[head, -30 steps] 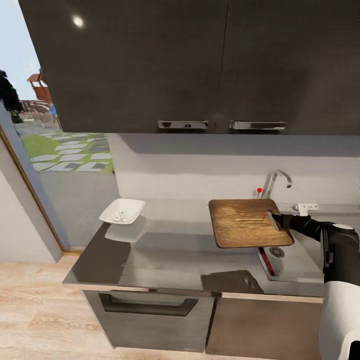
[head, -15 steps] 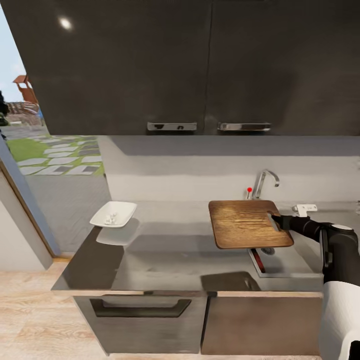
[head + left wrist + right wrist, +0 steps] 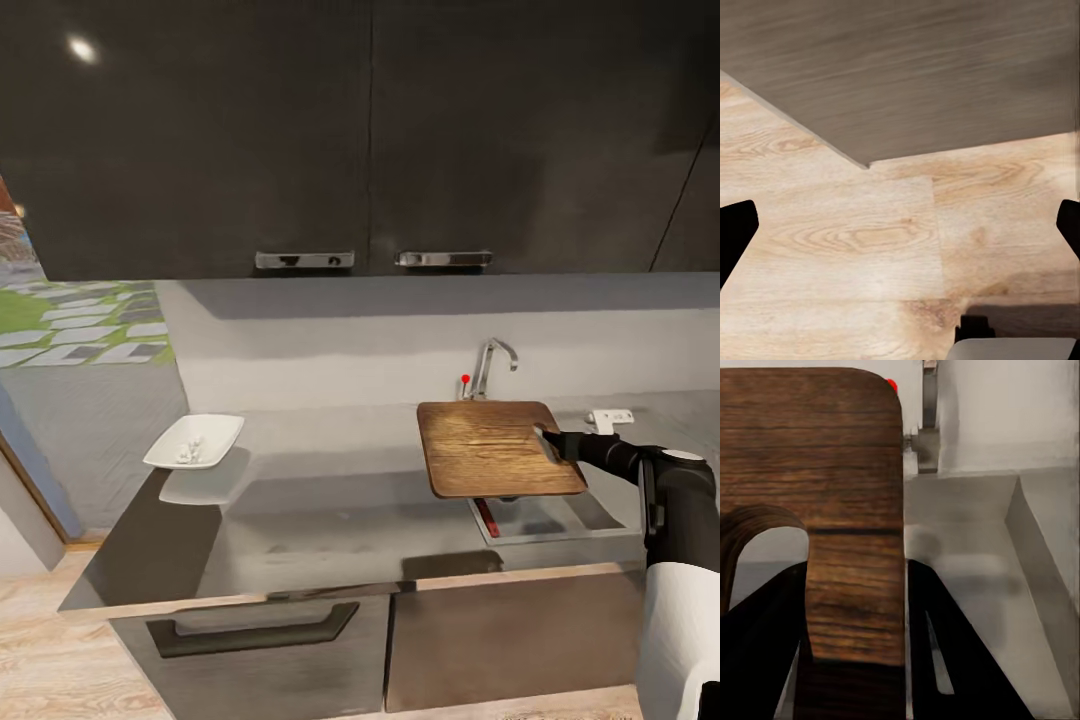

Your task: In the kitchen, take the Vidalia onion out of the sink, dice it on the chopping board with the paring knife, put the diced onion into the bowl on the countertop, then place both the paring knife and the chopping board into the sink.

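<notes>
Right pincer [image 3: 545, 437]: I see it clamped on the chopping board [image 3: 495, 447] at the handle-slot end; in the right wrist view its dark fingers [image 3: 765, 645] straddle the strip of wood beside the slot.
Chopping board: held level in the air, over the sink [image 3: 560, 515].
Sink: I see the red-handled paring knife [image 3: 487, 516] lying inside, at the basin edge nearest the bowl.
Bowl [image 3: 193, 441]: on the worktop [image 3: 330, 510], well apart from the sink, with small white pieces [image 3: 188, 449] in it.
Left pincer [image 3: 900, 225]: spread wide above the wood floor [image 3: 870, 247].
</notes>
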